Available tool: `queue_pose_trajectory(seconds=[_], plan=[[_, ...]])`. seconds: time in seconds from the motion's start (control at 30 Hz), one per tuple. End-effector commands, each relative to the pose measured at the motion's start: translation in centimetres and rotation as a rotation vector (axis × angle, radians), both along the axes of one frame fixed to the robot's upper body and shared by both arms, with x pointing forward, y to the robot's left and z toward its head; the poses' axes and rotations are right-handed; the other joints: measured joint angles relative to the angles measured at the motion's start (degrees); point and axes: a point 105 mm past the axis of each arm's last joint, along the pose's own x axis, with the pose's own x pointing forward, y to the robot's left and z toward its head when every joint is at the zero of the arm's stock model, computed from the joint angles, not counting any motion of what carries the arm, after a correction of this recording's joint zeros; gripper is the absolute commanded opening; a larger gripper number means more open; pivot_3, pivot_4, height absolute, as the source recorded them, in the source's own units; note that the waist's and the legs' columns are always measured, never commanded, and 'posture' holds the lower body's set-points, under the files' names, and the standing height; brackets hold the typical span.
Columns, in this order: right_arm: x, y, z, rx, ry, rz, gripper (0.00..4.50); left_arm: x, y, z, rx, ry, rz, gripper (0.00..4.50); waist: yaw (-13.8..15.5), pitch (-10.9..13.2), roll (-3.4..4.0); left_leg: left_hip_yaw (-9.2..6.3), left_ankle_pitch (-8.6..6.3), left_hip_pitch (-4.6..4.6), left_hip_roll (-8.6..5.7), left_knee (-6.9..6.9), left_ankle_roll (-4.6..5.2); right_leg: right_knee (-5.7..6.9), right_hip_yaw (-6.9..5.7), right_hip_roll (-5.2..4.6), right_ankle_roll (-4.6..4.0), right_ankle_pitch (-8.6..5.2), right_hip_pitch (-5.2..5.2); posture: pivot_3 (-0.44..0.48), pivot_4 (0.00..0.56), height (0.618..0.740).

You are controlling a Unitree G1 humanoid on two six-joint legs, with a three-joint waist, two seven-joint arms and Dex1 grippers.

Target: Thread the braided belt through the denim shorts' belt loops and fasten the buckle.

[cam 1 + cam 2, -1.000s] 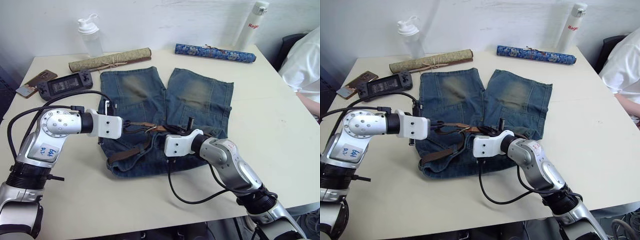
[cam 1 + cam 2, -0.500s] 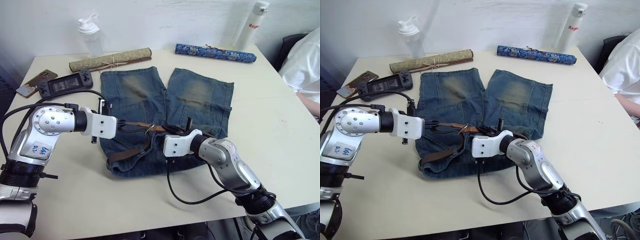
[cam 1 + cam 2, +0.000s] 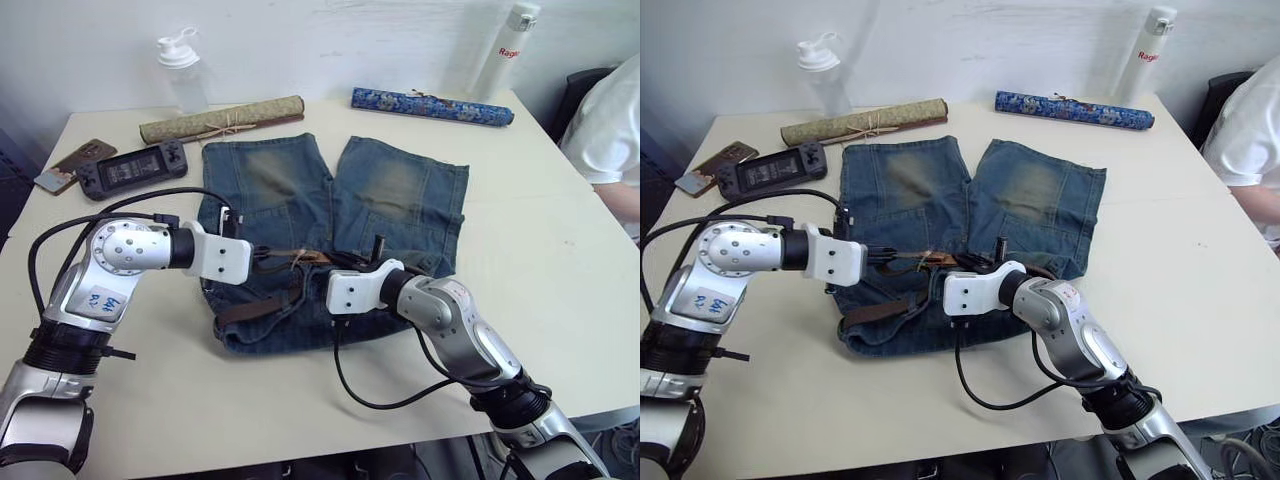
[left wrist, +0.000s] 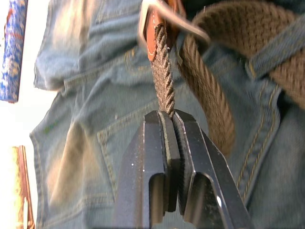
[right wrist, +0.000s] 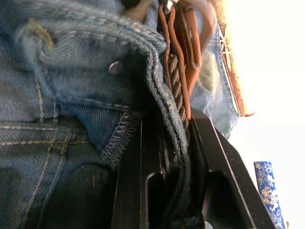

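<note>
Worktop (image 3: 560, 250) carries the denim shorts (image 3: 390, 190), spread flat with the legs pointing away from both hands and the waistband nearest them. Beyond the shorts lie a rolled tan mat (image 3: 220, 119) and a rolled blue patterned tube (image 3: 430, 104), with a clear bottle (image 3: 180, 72) and a white flask (image 3: 505, 45) at the far edge; a game console (image 3: 130, 167) and a phone (image 3: 72, 165) sit outward of the left hand.

Braided belt (image 4: 164, 86) runs along the waistband between the two hands, one length passing under a belt loop (image 4: 276, 47). Left hand (image 4: 167, 114) is clamped tight on a braided strand, which leads straight ahead of its fingertips to the silver buckle (image 4: 171, 19) on its brown leather end. Right hand (image 5: 174, 119) is pinched on the waistband edge together with the braid and tan leather piece (image 5: 188, 43) lying against it; the fly button (image 5: 114, 67) sits just beside its fingers.
</note>
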Motion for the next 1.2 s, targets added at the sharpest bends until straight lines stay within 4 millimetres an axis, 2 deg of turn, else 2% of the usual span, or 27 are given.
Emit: queue_pose_trajectory(seconds=[0.03,0.13,0.27,0.37,0.63,0.7,0.73,0.8,0.97,1.1,1.2], plan=[[-0.5,1.0,1.6,0.029,-0.057,0.046,0.01,0.0,-1.8,0.7,-0.093,-0.011,-0.047,0.00,-0.02,0.00,0.00,0.00,0.00,0.00,-0.01,0.01,0.00,0.01,0.00,0.00,0.00,0.00,0.00,0.000,0.150,0.717],[-0.6,1.1,1.7,0.036,-0.055,0.047,0.01,0.2,-2.4,0.6,-0.180,0.029,-0.026,0.00,0.03,0.00,0.00,-0.01,0.00,0.00,0.00,0.03,0.00,0.04,0.00,0.00,0.00,0.00,0.00,0.000,0.150,0.717],[-0.5,1.1,1.6,0.045,-0.047,0.039,0.01,-0.2,-3.0,-1.1,-0.328,0.172,0.029,0.00,-0.05,0.00,0.00,-0.01,0.00,0.01,0.01,0.02,0.00,0.05,0.01,0.00,0.00,0.00,0.00,0.000,0.150,0.717],[-0.5,1.1,1.4,0.057,-0.031,0.029,0.01,-0.8,-4.4,-1.8,-0.463,0.285,0.044,0.00,0.07,0.00,0.00,-0.03,0.00,0.01,0.02,0.03,0.00,0.06,0.01,-0.01,0.00,0.00,0.00,0.000,0.150,0.717],[-1.6,0.2,-0.3,0.081,0.119,-0.019,0.01,-1.5,-6.9,-4.7,-0.465,0.380,0.020,0.00,0.46,-0.01,-0.01,-0.11,-0.01,-0.02,-0.01,0.22,0.01,0.12,0.00,-0.02,0.00,0.00,0.07,0.000,0.150,0.717],[-2.2,-0.1,-0.9,0.063,0.150,-0.020,1.03,-1.3,-7.3,-5.3,-0.468,0.392,0.022,0.00,0.64,0.00,-0.01,-0.11,-0.01,-0.02,-0.02,0.24,0.01,0.13,0.00,-0.02,0.00,0.00,0.07,0.000,0.150,0.717],[-2.6,-0.4,-1.3,0.059,0.177,-0.025,1.26,-1.2,-7.6,-5.4,-0.465,0.394,0.018,0.00,0.80,-0.01,-0.01,-0.11,-0.01,-0.02,-0.01,0.25,0.01,0.13,0.00,-0.02,0.00,0.00,0.07,0.000,0.150,0.717],[-2.9,-0.8,-1.7,0.062,0.209,-0.040,2.16,-1.2,-8.0,-5.5,-0.461,0.392,0.010,0.00,1.24,-0.01,-0.01,-0.11,-0.01,-0.02,-0.01,0.27,0.01,0.13,0.00,-0.02,0.00,0.00,0.08,0.000,0.150,0.717],[-2.9,-3.3,-1.2,0.164,0.271,-0.187,4.43,-1.3,-8.7,-6.1,-0.434,0.397,-0.017,0.00,1.32,-0.01,-0.01,-0.11,-0.02,-0.01,0.01,0.32,0.01,0.16,0.00,0.00,-0.01,0.00,0.09,0.000,0.150,0.717],[-3.8,-6.5,-0.3,0.241,0.314,-0.306,4.43,-1.2,-8.8,-6.3,-0.429,0.397,-0.020,0.00,1.88,-0.01,-0.01,-0.14,-0.05,-0.04,-0.03,0.38,0.06,0.14,-0.03,-0.06,0.00,0.00,0.13,0.000,0.150,0.717],[-5.0,-7.4,0.8,0.286,0.341,-0.308,4.43,-1.1,-8.9,-6.4,-0.424,0.396,-0.026,0.00,1.94,-0.01,-0.01,-0.16,-0.15,-0.02,-0.01,0.54,0.11,0.12,-0.04,-0.05,0.00,0.00,0.20,0.000,0.150,0.717]])
